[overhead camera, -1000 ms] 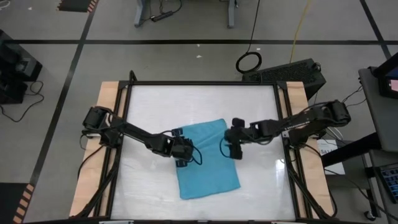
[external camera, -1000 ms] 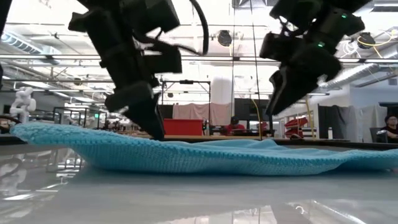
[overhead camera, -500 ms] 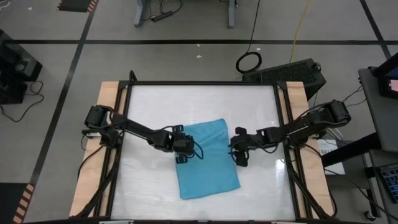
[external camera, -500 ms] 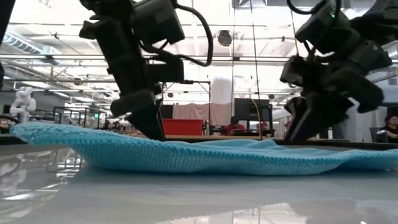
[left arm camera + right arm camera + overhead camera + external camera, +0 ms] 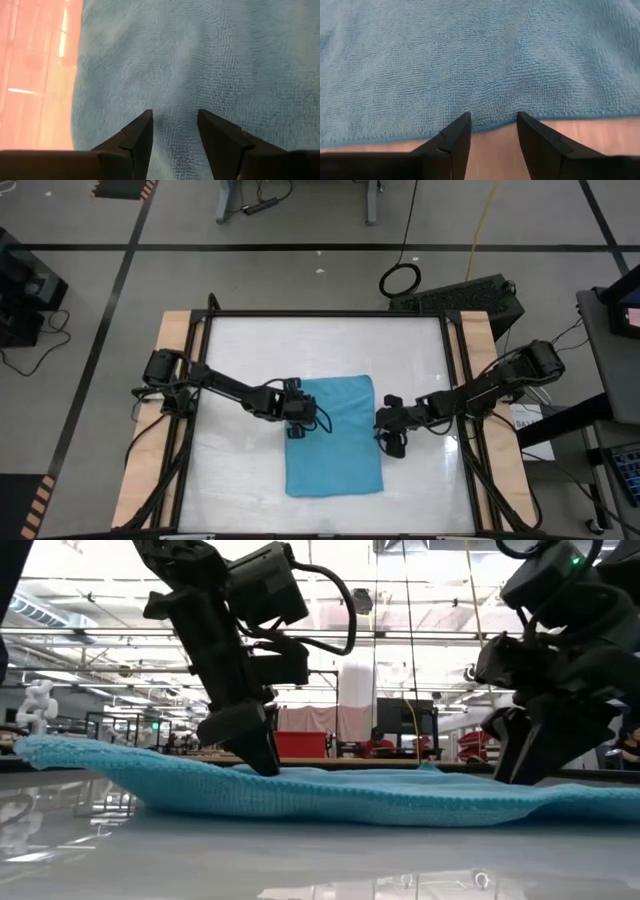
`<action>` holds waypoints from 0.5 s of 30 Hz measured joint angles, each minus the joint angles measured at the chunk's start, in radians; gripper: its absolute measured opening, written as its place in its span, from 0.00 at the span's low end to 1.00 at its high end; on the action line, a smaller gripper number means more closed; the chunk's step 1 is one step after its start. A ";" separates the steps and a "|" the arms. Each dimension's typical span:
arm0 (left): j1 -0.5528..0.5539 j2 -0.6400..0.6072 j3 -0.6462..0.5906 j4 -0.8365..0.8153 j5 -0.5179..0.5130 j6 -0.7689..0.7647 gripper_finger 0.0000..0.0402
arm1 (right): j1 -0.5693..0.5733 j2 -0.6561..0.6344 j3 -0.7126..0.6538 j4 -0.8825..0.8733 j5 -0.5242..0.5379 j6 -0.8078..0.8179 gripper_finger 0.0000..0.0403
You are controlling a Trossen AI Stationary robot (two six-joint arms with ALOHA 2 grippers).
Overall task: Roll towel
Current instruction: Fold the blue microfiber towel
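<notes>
The turquoise towel [image 5: 335, 445] lies flat and spread out on the white tabletop, one long side toward each arm. My left gripper [image 5: 297, 428] is open, with its tips down on the towel just inside the left edge; it also shows in the left wrist view [image 5: 175, 117] and the low view [image 5: 262, 760]. My right gripper [image 5: 393, 443] is open and low at the towel's right edge. In the right wrist view [image 5: 494, 120] that edge runs right at its two fingertips. My left gripper rests both open fingertips [image 5: 142, 125] on the towel's top surface [image 5: 175, 100], a little in from its left edge. The fingers slant down from the table's left. The towel lies flat under them. My right gripper stands at the towel's right edge [image 5: 492, 125]; whether it touches, I cannot tell.
The white tabletop [image 5: 250, 350] has a black frame and wooden side rails [image 5: 175, 340]. There is bare table on the far side of the towel and along both its sides. In the low view, the room behind shows a person [image 5: 628, 745] far off.
My right gripper has gone down and toward the table's near right, from above the towel to its right edge. My left gripper has shifted a little toward the far right with its tips on the towel. The towel has turned about and now lies squarer to the table.
</notes>
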 joint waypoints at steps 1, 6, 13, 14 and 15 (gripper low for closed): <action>0.000 0.000 0.009 -0.016 -0.013 0.001 0.41 | 0.005 0.000 0.000 -0.009 0.010 0.007 0.38; -0.020 -0.043 0.054 -0.068 -0.111 0.021 0.41 | 0.022 -0.012 0.014 -0.045 0.051 -0.011 0.38; -0.082 -0.157 0.073 -0.059 -0.156 0.048 0.41 | 0.059 -0.085 0.065 -0.039 0.063 -0.110 0.38; -0.093 -0.171 0.073 -0.063 -0.125 0.047 0.41 | 0.073 -0.095 0.070 -0.041 0.061 -0.125 0.38; -0.110 -0.185 0.073 -0.076 -0.094 0.045 0.41 | 0.092 -0.104 0.075 -0.033 0.056 -0.140 0.38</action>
